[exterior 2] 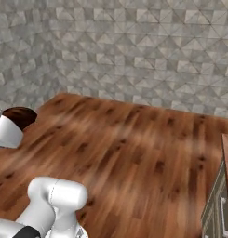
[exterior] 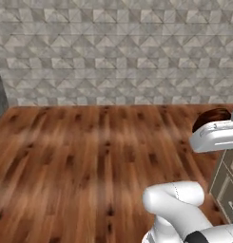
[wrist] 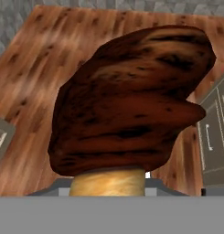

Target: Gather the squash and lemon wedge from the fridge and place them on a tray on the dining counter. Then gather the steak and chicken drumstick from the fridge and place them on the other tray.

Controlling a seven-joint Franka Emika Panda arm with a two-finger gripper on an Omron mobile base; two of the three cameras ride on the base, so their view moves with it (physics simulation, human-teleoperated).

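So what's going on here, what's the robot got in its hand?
The gripper is shut on a browned chicken drumstick, with the pale bone end between its fingers. The arm carries it above a wood-grain floor, with a grey tiled wall ahead and greyish cabinets off to one side. The dark meat also peeks past the white hand in the left base view.

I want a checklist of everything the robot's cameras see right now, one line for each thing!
Surface: bare reddish-brown wood floor; a strip of wooden counter top at the right edge.
Job's things: browned chicken drumstick with a pale bone end, close before the hand camera.
Clutter: nothing seen.
Grippers: jaws hidden behind the drumstick, which looks held at its bone end; open or shut cannot be told.
Cables: nothing seen.
Surroundings: grey patterned tile wall; greyish panelled cabinet at the right.
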